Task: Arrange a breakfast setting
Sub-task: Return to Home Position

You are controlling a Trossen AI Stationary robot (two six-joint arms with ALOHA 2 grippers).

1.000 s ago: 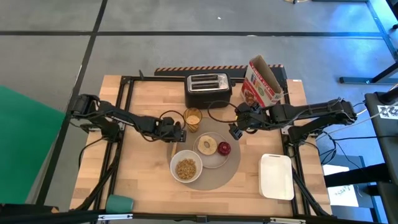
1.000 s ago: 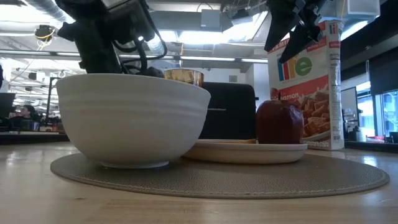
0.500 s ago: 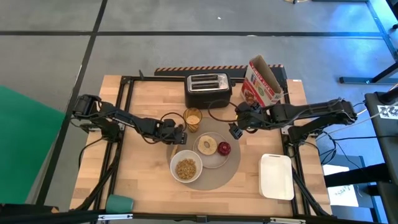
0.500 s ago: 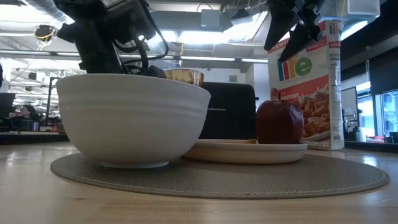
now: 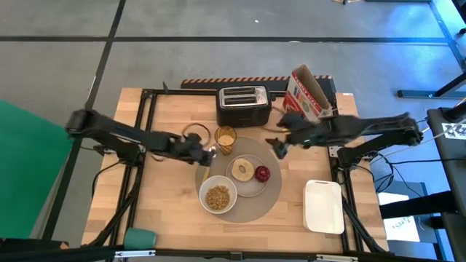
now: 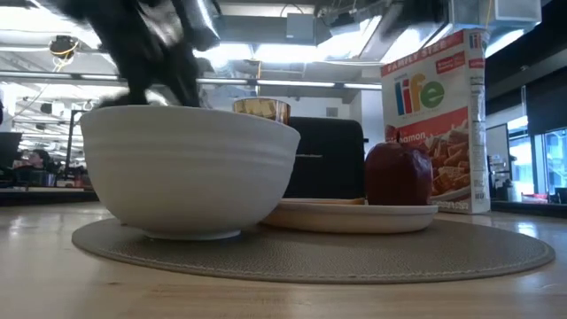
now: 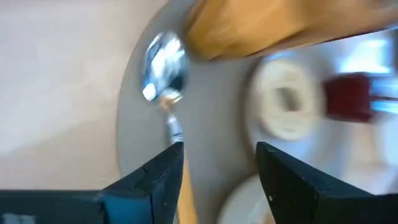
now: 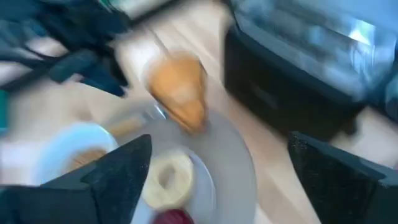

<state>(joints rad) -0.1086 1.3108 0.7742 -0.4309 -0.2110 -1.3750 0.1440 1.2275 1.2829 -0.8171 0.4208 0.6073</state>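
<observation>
On the wooden table (image 5: 167,211), mid-frame, the grey mat (image 5: 271,198) carries bowl (image 5: 218,195), plate (image 5: 251,190) with bagel (image 5: 242,171) and red fruit (image 5: 262,173), tumbler (image 5: 226,138) and spoon (image 7: 163,68): seemingly complete. Left gripper (image 5: 206,153) and right gripper (image 5: 279,146) flank it, fingers apart, empty.

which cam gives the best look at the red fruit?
Low view: the red fruit shows large, side-on and unobstructed, sitting on the plate. The high view shows it small, from above. The left wrist view catches it beyond the bagel. The right wrist view cuts off all but a sliver.
</observation>
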